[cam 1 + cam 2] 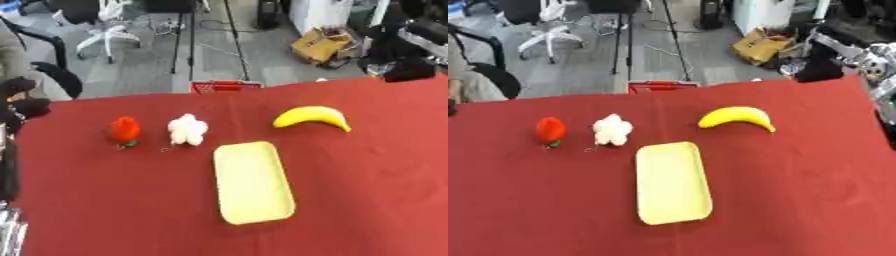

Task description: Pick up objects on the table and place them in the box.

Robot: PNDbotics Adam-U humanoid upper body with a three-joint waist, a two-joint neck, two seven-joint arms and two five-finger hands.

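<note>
Four objects lie on the red table. A red strawberry toy (125, 129) is at the left, a white plush flower (187, 130) sits just right of it, and a yellow banana (312, 118) lies further right, towards the back. In front of them, near the middle, is a flat pale-yellow tray (252, 181) with nothing in it. My left hand (22, 102) shows as a dark shape at the left edge, well left of the strawberry. My right hand (820, 70) hangs dark over the far right corner, behind the banana. Neither hand touches anything.
A red wire basket (226, 86) pokes up just beyond the table's far edge, behind the flower. My left arm (7, 170) runs down the left border. Office chairs, tripod legs and a cardboard box (322, 46) stand on the floor behind.
</note>
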